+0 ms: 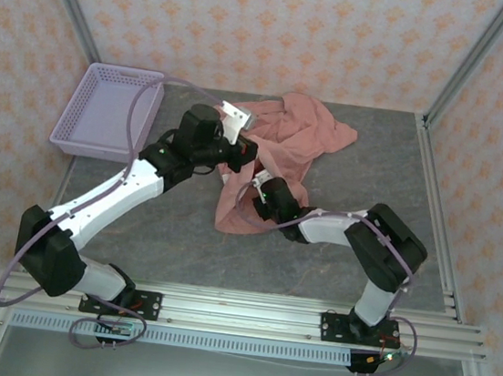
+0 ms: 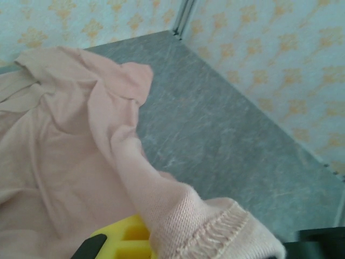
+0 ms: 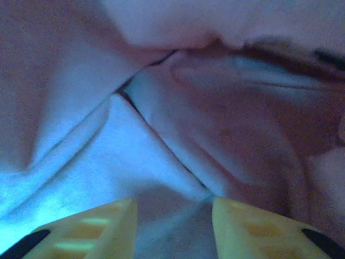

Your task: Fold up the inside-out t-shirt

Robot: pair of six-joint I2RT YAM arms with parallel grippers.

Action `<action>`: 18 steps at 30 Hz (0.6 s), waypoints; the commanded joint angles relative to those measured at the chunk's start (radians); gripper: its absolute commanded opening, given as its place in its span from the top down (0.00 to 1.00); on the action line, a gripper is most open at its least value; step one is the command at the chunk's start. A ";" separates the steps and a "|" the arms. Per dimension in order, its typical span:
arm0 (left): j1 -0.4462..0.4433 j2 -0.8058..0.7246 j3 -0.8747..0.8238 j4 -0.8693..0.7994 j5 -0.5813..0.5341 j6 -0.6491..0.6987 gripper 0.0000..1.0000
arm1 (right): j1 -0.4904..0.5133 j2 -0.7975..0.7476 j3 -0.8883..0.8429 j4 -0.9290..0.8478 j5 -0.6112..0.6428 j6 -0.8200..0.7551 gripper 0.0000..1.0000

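The salmon-pink t-shirt [image 1: 285, 137] lies crumpled at the middle back of the table, with a fold hanging down toward the front. My left gripper [image 1: 243, 153] is at its left edge, raised off the table. In the left wrist view a stitched hem [image 2: 218, 229] drapes over the yellow finger [image 2: 121, 243], and the left gripper [image 2: 199, 249] is shut on that hem. My right gripper [image 1: 256, 192] is pushed into the lower fold. In the dim right wrist view the right gripper [image 3: 173, 229] stands open, cloth [image 3: 161, 162] lying between and beyond its fingers. The print is hidden.
A lavender mesh basket [image 1: 90, 118] sits at the back left of the grey table [image 1: 373, 166]. Patterned walls and metal frame posts [image 1: 465, 58] close in the back and sides. A rail [image 1: 245, 311] runs along the near edge.
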 commanded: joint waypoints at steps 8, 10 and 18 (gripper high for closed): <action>0.007 -0.092 0.067 -0.133 0.137 -0.082 1.00 | -0.093 0.125 0.254 -0.087 0.050 0.030 0.52; 0.007 -0.107 0.050 -0.125 0.143 -0.085 1.00 | -0.133 0.125 0.285 -0.101 -0.007 0.097 0.51; -0.005 -0.139 0.054 -0.062 0.170 -0.107 1.00 | -0.188 0.194 0.438 -0.178 -0.023 0.156 0.50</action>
